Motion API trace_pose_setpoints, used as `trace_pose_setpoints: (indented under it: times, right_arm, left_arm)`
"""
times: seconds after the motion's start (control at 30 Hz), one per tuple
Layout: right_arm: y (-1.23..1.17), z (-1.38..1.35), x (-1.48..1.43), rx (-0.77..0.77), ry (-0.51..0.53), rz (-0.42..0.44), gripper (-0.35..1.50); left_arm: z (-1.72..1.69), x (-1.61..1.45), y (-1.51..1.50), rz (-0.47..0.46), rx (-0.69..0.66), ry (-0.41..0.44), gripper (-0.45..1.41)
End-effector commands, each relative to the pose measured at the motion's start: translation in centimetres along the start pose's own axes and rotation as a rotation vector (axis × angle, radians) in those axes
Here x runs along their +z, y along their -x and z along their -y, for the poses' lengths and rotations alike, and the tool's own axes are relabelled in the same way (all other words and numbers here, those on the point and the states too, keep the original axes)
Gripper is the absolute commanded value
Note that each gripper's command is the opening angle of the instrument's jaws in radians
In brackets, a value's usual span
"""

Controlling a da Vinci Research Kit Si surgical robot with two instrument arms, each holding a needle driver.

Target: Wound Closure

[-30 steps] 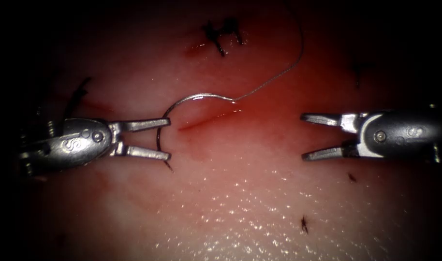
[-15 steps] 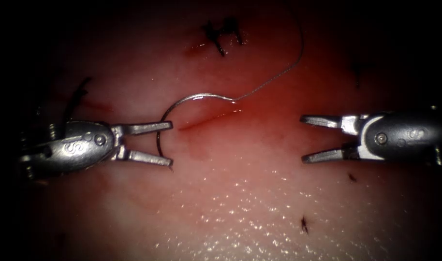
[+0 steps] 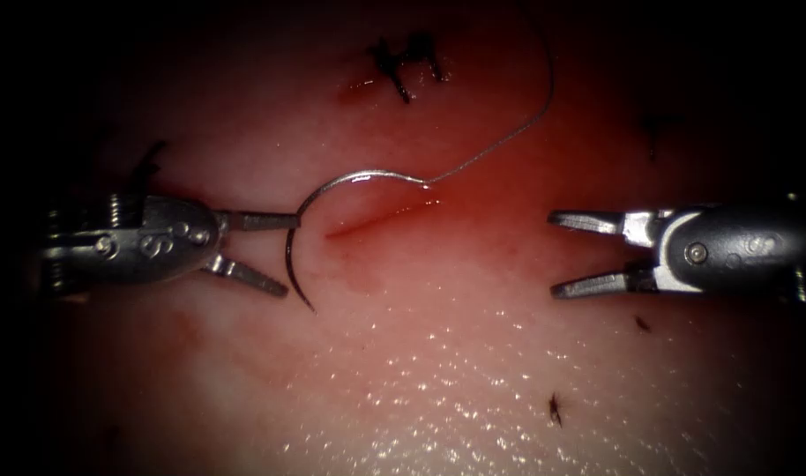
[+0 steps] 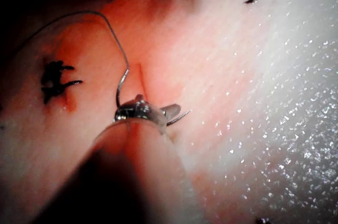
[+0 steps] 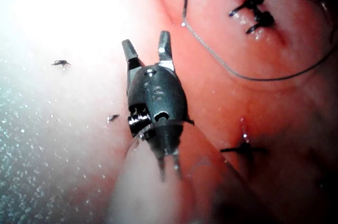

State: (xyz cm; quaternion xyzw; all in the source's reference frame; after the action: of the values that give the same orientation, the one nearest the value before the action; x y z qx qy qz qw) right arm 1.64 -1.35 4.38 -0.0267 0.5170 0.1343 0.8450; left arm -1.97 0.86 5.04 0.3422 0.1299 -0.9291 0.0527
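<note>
I'm watching my left tool (image 3: 279, 256) sitting just left of the cut (image 3: 381, 219), its jaws spread partway and holding nothing; over the last second it has been drawing back from the needle (image 3: 302, 231), which had been lying between its tips. The needle is now resting loose on the tissue (image 3: 473, 370), its body arching over the left end of the cut and its point lying on the surface beside the lower jaw, as far as I can judge not in the tissue. The thread (image 3: 509, 132) is trailing from its tail up toward the far edge of the tissue, past an earlier stitch (image 3: 407, 62). My right tool (image 3: 553, 251) is hanging well to the right of the cut, jaws wide open and empty. My worry: with nobody gripping it, the needle could roll or slide on the wet red fluid (image 3: 438, 198), or a jaw could nudge it. There are no containers here.
</note>
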Motion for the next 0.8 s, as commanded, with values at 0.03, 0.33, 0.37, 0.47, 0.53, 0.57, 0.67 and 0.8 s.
trace_pose_setpoints:
  times: [0.03,0.33,0.37,0.47,0.53,0.57,0.67,0.8]
  right_arm:
    - [0.03,0.07,0.10,0.002,-0.003,-0.003,0.51]
    - [0.01,0.09,0.14,0.002,-0.008,-0.007,0.49]
    - [0.01,0.09,0.14,0.002,-0.010,-0.009,0.49]
    - [0.02,0.09,0.14,0.002,-0.010,-0.009,0.47]
    - [0.03,0.09,0.14,0.001,-0.010,-0.009,0.47]
    - [0.03,0.08,0.15,0.001,-0.009,-0.009,0.47]
    - [0.05,0.08,0.16,-0.001,-0.008,-0.010,0.47]
    - [0.09,0.08,0.18,-0.005,-0.010,-0.006,0.47]
  left_arm:
    - [0.02,0.10,0.01,0.023,0.011,0.008,0.58]
    - [-0.03,0.25,0.10,0.179,0.154,0.113,0.53]
    - [-0.04,0.27,0.11,0.188,0.163,0.119,0.51]
    - [-0.07,0.38,0.11,0.185,0.219,0.132,0.56]
    - [-0.06,0.42,0.11,0.184,0.235,0.131,0.56]
    - [-0.05,0.44,0.11,0.184,0.252,0.130,0.56]
    - [-0.01,0.49,0.09,0.186,0.267,0.127,0.63]
    - [0.02,0.55,0.09,0.183,0.263,0.115,0.58]
